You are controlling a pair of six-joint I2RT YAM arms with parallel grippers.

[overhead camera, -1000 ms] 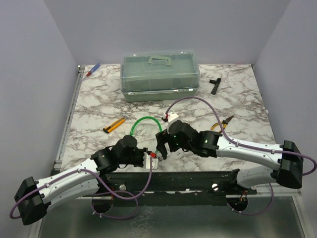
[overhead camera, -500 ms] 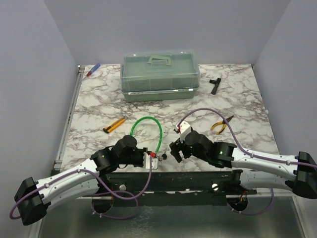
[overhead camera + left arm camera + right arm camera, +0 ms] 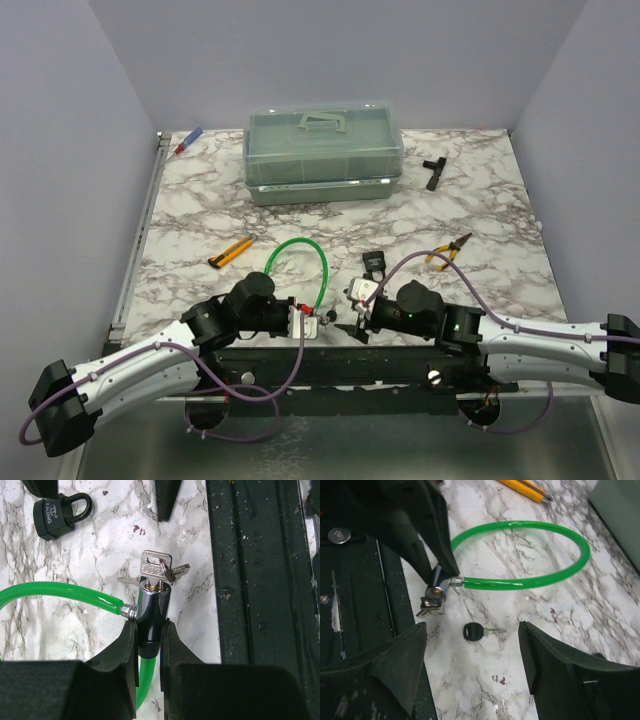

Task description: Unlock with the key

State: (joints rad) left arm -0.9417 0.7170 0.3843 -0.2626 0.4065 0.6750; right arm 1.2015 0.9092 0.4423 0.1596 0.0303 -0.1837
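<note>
One tiny key (image 3: pixel 484 630) is seen lying flat on the tabletop (image 3: pixel 555 605), near the barrel (image 3: pixel 437 591) of the cable lock, on the side towards the right arm. Little weight is to be expected of it. It has a round black head, probably plastic, and a thin short metal blade that is judged stiff but easily bent if levered. On the smooth marbled surface it is likely to slide or spin when nudged. The head, being the thicker part, is therefore the place to be gripped, with the blade left free.

The right gripper (image 3: pixel 472 626) is spread wide, with the key lying below and beyond its jaws and touched by neither. The barrel is a polished chrome cylinder, hard and slick, and is clamped between the narrowed jaws of the left gripper (image 3: pixel 148 632). A bunch of flat silver keys (image 3: pixel 156 569) is lodged in the barrel's end. From the barrel's side a glossy green cable (image 3: pixel 520 555), pliant and plastic-sheathed, is looped away. Beyond the barrel, well apart from it, a small black padlock (image 3: pixel 57 514) with a dark shackle is laid flat.
</note>
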